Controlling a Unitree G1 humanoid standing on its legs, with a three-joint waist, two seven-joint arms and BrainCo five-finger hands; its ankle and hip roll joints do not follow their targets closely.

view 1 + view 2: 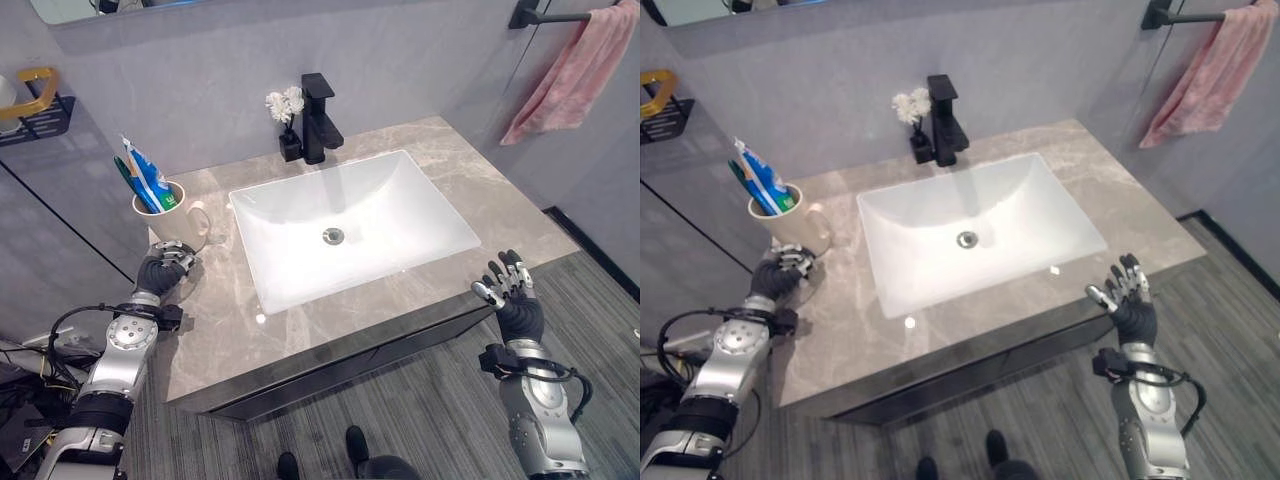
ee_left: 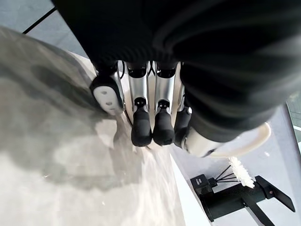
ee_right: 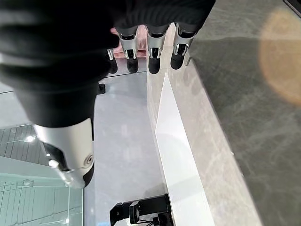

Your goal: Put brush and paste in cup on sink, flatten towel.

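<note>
Left eye view: brush (image 1: 128, 178) and paste (image 1: 148, 177) in cup (image 1: 172, 222) on counter (image 1: 470, 185).

Counter (image 1: 480, 190) looks like polished grey-brown marble with a slight sheen. Sink basin (image 1: 300, 260) is glossy white ceramic, faucet (image 1: 320, 120) matt black metal. Pink towel (image 1: 575, 75) is soft terry cloth, cup (image 1: 180, 222) smooth cream ceramic.

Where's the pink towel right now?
The pink towel hangs bunched from a dark wall bar at the far right, above the marble counter, beyond the robot's right hand.
</note>
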